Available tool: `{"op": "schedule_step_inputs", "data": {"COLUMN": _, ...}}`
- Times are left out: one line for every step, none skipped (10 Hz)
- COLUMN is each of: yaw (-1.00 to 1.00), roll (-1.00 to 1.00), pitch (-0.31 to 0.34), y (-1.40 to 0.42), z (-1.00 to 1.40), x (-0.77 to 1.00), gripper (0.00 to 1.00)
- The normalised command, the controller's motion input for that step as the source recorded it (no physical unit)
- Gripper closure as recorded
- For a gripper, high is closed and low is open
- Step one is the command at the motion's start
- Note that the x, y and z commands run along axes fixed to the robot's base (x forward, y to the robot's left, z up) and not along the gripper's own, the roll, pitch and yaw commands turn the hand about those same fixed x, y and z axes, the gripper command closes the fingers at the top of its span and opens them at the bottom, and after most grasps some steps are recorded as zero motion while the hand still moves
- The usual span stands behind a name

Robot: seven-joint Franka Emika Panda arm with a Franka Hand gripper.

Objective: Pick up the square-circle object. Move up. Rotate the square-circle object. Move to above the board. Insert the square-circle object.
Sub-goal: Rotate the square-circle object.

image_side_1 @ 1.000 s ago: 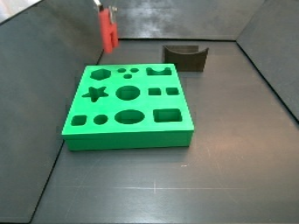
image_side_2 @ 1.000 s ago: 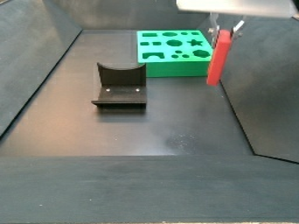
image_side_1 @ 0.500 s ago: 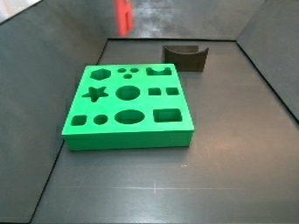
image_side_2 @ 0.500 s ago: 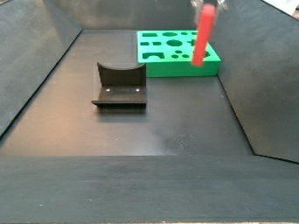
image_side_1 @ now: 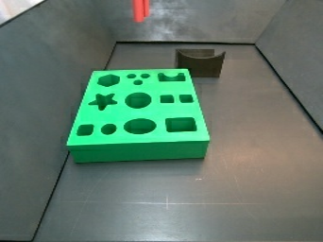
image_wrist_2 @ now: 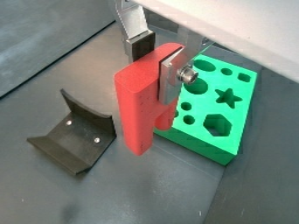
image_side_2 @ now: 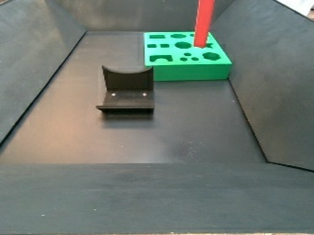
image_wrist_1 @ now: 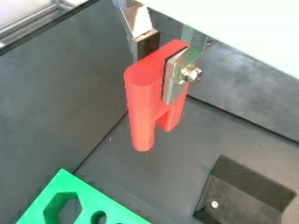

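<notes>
Square-circle object (image_wrist_2: pixel 138 96) hangs upright in the pincer (image_wrist_2: pixel 158 68), above the board (image_wrist_2: pixel 216 101).

We see the claw (image_wrist_2: pixel 156 59), clamped on the red peg (image_wrist_2: pixel 138 101), hanging high over open air. Below, the green board (image_side_1: pixel 136 109) and the dark grey U-shaped block (image_side_2: pixel 125 90) sit well apart, with bare counter (image_side_2: pixel 185 133) between them.

Gripper (image_wrist_1: pixel 159 54): flat silver finger plates (image_wrist_2: pixel 172 72), dark pads (image_wrist_1: pixel 145 40), one screw on plate face; white housing above
</notes>
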Motion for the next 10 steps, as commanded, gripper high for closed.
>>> {"op": "schedule_step_inputs", "data": {"yaw": 0.21, "roll": 0.02, "pitch": 0.055, "y": 0.0, "z": -0.02, "x": 0.01, "gripper": 1.0}}
{"op": "schedule_step_inputs", "data": {"yaw": 0.59, "roll": 0.02, "pitch": 0.049, "y": -0.02, "z": 0.0, "x": 0.04, "gripper": 1.0}}
{"op": "schedule_step_inputs", "data": {"yaw": 0.53, "roll": 0.02, "pitch": 0.046, "y": -0.02, "z": 0.01, "x": 0.04, "gripper": 1.0}}
{"op": "schedule_step_inputs", "data": {"yaw": 0.34, "roll": 0.02, "pitch": 0.046, "y": -0.02, "z": 0.01, "x": 0.04, "gripper": 1.0}}
{"op": "schedule_step_inputs", "data": {"yaw": 0.22, "roll": 0.02, "pitch": 0.047, "y": -0.02, "z": 0.0, "x": 0.04, "gripper": 1.0}}
{"op": "schedule_step_inputs", "data": {"yaw": 0.34, "roll": 0.02, "pitch": 0.048, "y": 0.0, "z": 0.0, "x": 0.0, "gripper": 1.0}}
{"op": "schedule_step_inputs", "data": {"yaw": 0.28, "roll": 0.02, "pitch": 0.048, "y": 0.0, "z": 0.0, "x": 0.0, "gripper": 1.0}}
{"op": "schedule_step_inputs", "data": {"yaw": 0.2, "roll": 0.02, "pitch": 0.047, "y": 0.0, "z": 0.0, "x": 0.0, "gripper": 1.0}}
{"op": "schedule_step_inputs", "data": {"yaw": 0.14, "roll": -0.18, "pitch": 0.046, "y": 0.0, "z": -1.0, "x": 0.0, "gripper": 1.0}}
{"op": "schedule_step_inputs", "data": {"yaw": 0.09, "roll": -0.18, "pitch": 0.02, "y": 0.0, "z": -1.0, "x": 0.01, "gripper": 1.0}}
